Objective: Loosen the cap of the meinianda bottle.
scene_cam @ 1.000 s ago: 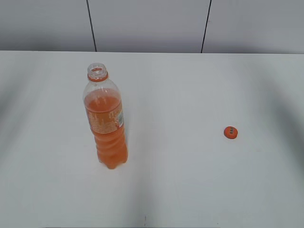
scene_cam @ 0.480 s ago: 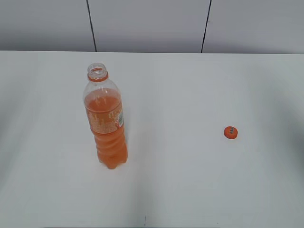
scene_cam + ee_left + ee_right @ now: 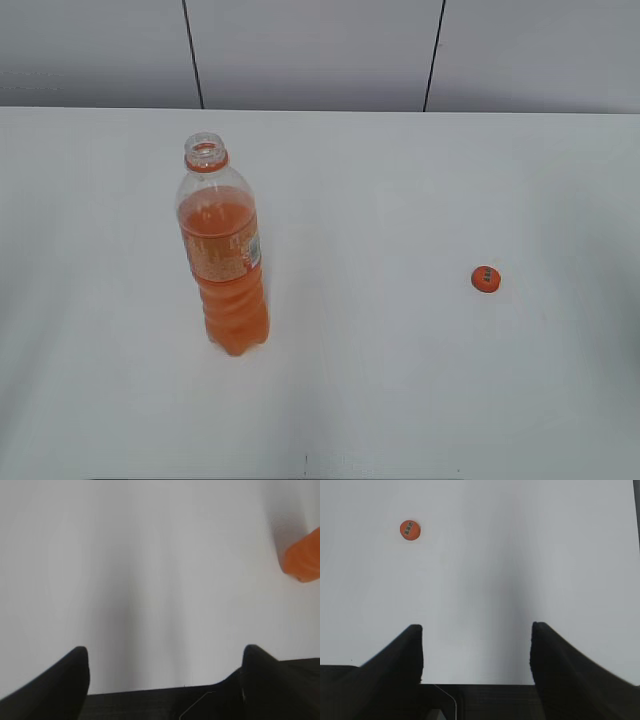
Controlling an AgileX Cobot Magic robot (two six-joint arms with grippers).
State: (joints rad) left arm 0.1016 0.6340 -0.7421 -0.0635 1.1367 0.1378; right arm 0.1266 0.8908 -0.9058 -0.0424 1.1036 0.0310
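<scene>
uncapped meinianda bottle (image 3: 225,262) upright, orange cap (image 3: 485,279) well apart, both grippers' fingers spread, empty

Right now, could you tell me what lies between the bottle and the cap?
Nothing: in the exterior view only bare white table lies between the bottle and the cap.

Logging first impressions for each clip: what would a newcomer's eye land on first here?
The meinianda bottle stands upright left of centre on the white table, its mouth open and uncapped. The cap lies alone on the table well to the bottle's right, dark mark facing up. Neither hand touches anything; both wrist views show open fingers over bare table.
</scene>
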